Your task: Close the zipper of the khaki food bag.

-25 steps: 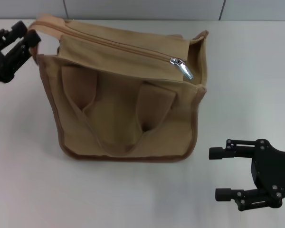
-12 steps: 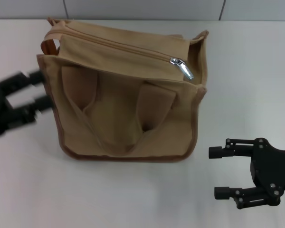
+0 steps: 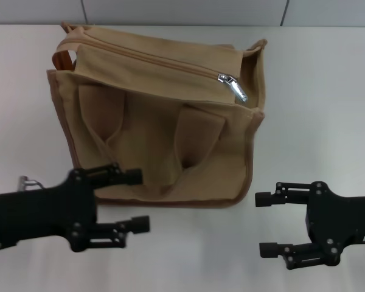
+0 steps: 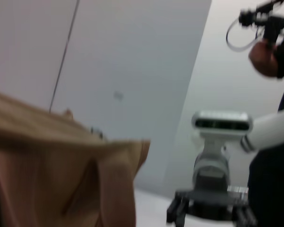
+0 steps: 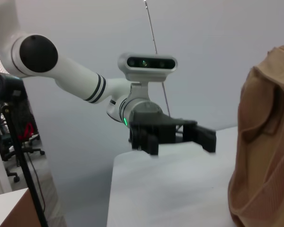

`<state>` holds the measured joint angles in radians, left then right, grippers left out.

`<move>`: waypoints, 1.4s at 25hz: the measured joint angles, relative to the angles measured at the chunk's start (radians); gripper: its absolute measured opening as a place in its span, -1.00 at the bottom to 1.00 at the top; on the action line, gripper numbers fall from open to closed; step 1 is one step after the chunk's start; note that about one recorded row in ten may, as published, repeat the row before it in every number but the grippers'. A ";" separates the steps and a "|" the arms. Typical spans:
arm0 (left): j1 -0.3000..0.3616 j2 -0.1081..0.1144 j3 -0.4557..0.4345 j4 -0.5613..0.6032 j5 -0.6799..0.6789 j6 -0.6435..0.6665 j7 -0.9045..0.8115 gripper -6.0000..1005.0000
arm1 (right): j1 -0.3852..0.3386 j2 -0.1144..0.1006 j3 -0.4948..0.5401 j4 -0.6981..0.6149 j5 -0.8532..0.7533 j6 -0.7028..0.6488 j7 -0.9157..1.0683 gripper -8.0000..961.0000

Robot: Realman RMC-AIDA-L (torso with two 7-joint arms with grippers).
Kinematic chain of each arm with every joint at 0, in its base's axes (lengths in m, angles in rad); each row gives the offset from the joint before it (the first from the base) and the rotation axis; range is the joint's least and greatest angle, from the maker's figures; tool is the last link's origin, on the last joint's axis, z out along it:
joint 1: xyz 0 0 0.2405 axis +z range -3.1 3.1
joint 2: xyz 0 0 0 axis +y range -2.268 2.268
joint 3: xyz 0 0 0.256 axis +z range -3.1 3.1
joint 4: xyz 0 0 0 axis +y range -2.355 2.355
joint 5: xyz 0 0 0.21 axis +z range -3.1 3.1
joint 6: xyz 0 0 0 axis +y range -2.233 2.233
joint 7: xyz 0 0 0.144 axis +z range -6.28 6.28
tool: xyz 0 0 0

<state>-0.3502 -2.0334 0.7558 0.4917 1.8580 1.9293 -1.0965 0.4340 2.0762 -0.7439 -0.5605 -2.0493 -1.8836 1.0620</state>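
Now the khaki food bag [image 3: 158, 121] sits in the upper middle of the head view on a white worktop [image 3: 316, 109], its front pocket and two wide handles facing the camera. Along its top panel runs the zipper [image 3: 170, 64], a tan line slanting from the upper left of the bag toward the right, with the shiny silver slider and pull tab [image 3: 233, 85] lying at the right end, near the bag's upper right corner. A brown handle loop shows at the bag's upper left corner.

The left gripper [image 3: 137, 201] is in the lower left of the head view, just in front of the bag's lower left edge; its two black fingers [image 3: 118, 176] point to the right and stand spread apart, with nothing between them. The upper finger overlaps the bag's lower hem in the picture; whether it touches cannot be told.

The right gripper [image 3: 264, 224] is in the lower right of the head view, just beside the bag's lower right corner but apart from it. Its fingers point left, also parted and empty.

From the left wrist view the bag [image 4: 61, 179] fills the lower left, blurred, with the right gripper [image 4: 208, 210] farther off at the lower right. From the right wrist view the bag's side [image 5: 265, 142] fills the right edge, and the left gripper [image 5: 199, 132] is held beyond above the worktop [image 5: 170, 189], fingers apart.
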 joint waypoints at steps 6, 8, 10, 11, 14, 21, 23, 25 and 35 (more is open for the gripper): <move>-0.028 -0.024 0.000 -0.009 0.100 -0.102 0.018 0.62 | 0.002 0.002 0.011 0.079 0.011 0.039 -0.089 0.63; -0.028 -0.024 0.000 -0.009 0.100 -0.102 0.018 0.62 | 0.002 0.002 0.011 0.086 0.013 0.044 -0.094 0.63; -0.048 -0.030 0.000 -0.011 0.162 -0.121 0.018 0.62 | 0.004 0.002 0.011 0.102 0.017 0.061 -0.107 0.63; -0.050 -0.028 -0.003 -0.011 0.163 -0.118 0.018 0.62 | 0.005 0.003 0.011 0.122 0.018 0.080 -0.127 0.63; -0.049 -0.024 -0.006 -0.011 0.161 -0.116 0.019 0.62 | 0.009 0.004 0.011 0.139 0.020 0.095 -0.140 0.63; -0.053 -0.019 -0.004 -0.012 0.166 -0.114 0.019 0.62 | 0.022 0.006 0.012 0.160 0.022 0.117 -0.144 0.63; -0.053 -0.019 -0.005 -0.012 0.166 -0.114 0.019 0.62 | 0.023 0.006 0.012 0.161 0.022 0.118 -0.144 0.63; -0.053 -0.019 -0.005 -0.012 0.167 -0.114 0.019 0.62 | 0.025 0.006 0.013 0.162 0.023 0.118 -0.144 0.63; -0.047 -0.019 -0.004 -0.012 0.168 -0.114 0.020 0.62 | 0.025 0.005 0.015 0.162 0.033 0.118 -0.148 0.63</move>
<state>-0.3974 -2.0524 0.7515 0.4801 2.0259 1.8154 -1.0768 0.4586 2.0815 -0.7285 -0.3987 -2.0159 -1.7654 0.9138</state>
